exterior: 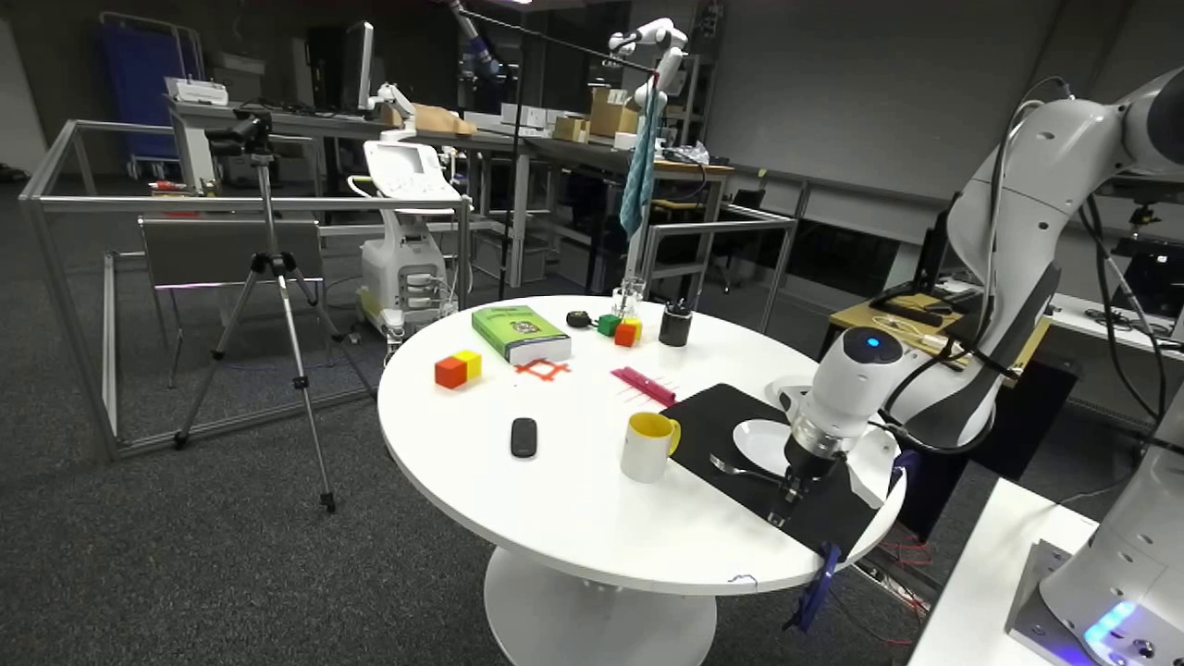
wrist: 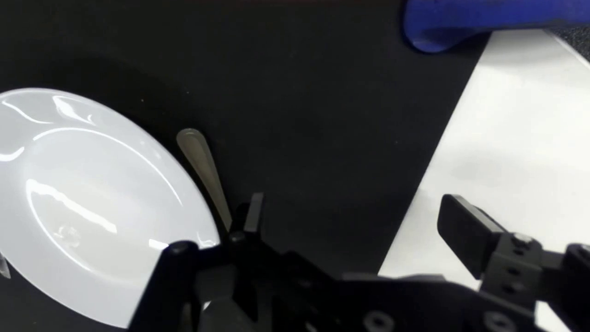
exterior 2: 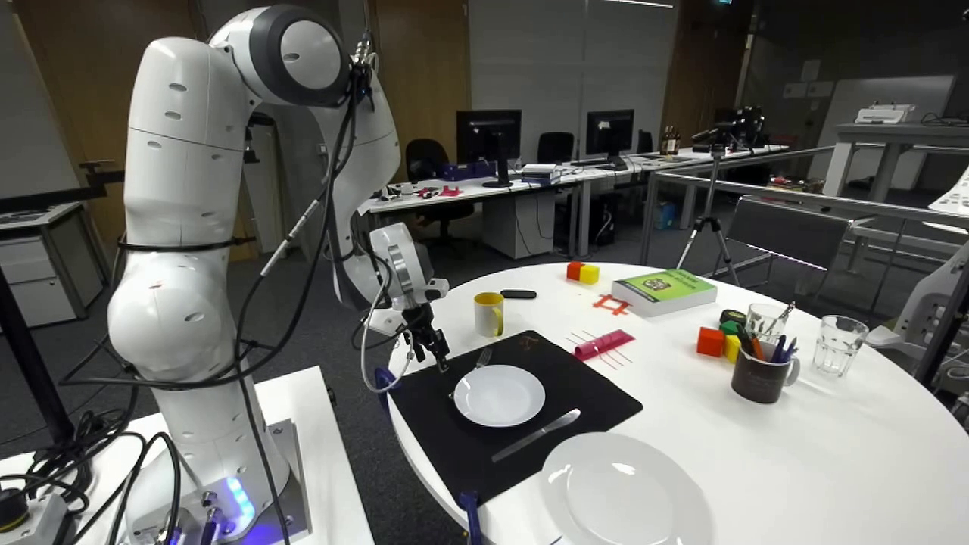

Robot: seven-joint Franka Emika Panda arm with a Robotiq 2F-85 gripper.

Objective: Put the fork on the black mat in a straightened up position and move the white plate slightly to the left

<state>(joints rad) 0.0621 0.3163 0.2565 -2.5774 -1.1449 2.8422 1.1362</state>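
The white plate (exterior: 760, 446) lies on the black mat (exterior: 708, 414); both also show in an exterior view, the plate (exterior 2: 500, 395) on the mat (exterior 2: 594, 387). The fork (exterior: 735, 469) lies slanted on the mat beside the plate. Its tines (exterior 2: 484, 356) stick out past the rim, which hides part of it. In the wrist view the fork's handle (wrist: 203, 161) runs close along the plate's rim (wrist: 92, 203) and passes behind a finger. My gripper (wrist: 352, 214) is open and empty, low over the mat's edge, one finger near the handle, the other over the white table.
A knife (exterior 2: 537, 434) lies on the mat at the plate's other side. A yellow-white mug (exterior: 646, 453) stands near the mat's edge. A larger white plate (exterior 2: 624, 492) sits beside the mat. Blue clamps (exterior: 816, 592) (wrist: 442, 27) grip the table rim, one close to the gripper.
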